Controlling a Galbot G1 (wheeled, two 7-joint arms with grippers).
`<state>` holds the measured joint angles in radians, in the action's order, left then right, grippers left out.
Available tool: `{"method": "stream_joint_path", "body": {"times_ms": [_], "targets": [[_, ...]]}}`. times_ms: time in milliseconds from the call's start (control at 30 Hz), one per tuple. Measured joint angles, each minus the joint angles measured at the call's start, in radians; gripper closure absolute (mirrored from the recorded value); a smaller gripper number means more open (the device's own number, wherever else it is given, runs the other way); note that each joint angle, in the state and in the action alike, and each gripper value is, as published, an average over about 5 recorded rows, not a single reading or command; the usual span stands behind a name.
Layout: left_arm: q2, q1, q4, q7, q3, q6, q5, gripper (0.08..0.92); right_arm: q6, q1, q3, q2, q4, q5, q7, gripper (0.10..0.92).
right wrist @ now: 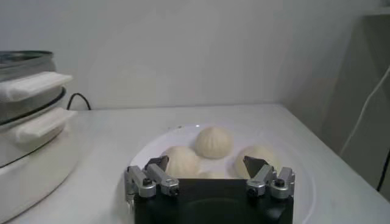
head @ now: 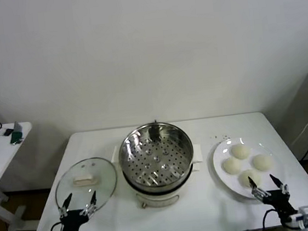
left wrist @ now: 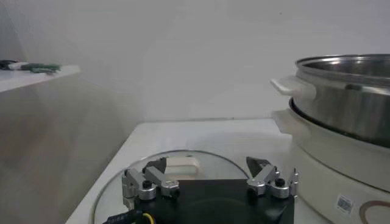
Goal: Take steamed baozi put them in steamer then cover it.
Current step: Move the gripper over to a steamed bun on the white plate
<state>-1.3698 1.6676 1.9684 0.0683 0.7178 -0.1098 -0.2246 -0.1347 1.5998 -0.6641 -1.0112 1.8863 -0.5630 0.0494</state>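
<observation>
Evidently pre-grasp: right end effector (head: 267,185) wide, empty, beside plated steamed baozi (head: 247,164); left end effector (head: 79,204) wide by the cover (head: 86,184); steamer (head: 156,155) empty between, ready for loading.

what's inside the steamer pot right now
Only its perforated tray shows inside the steamer; no buns there. All four baozi sit on the white plate. Whatever lies beneath the tray is hidden.
</observation>
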Motion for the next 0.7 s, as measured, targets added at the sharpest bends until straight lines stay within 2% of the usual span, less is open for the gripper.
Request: {"method": "stream_joint_path", "body": {"times_ms": [167, 300, 500, 700], "targets": [[0.008, -0.001, 0.004, 0.004, -0.005, 0.0, -0.001, 0.177, -0.074, -0.163, 0.058, 0.093, -0.057, 0.017, -0.027, 0.203], [0.013, -0.004, 0.007, 0.01, -0.012, 0.002, -0.003, 0.177, -0.137, -0.359, 0.172, 0.215, -0.14, 0.065, -0.119, 0.203], [0.018, -0.008, 0.002, 0.016, -0.025, 0.01, -0.004, 0.177, -0.153, -0.675, 0.424, 0.382, -0.292, 0.202, -0.364, 0.203], [0.02, -0.01, -0.004, 0.024, -0.036, 0.015, -0.001, 0.177, -0.056, -1.056, 0.786, 0.468, -0.469, 0.379, -0.671, 0.203]]}}
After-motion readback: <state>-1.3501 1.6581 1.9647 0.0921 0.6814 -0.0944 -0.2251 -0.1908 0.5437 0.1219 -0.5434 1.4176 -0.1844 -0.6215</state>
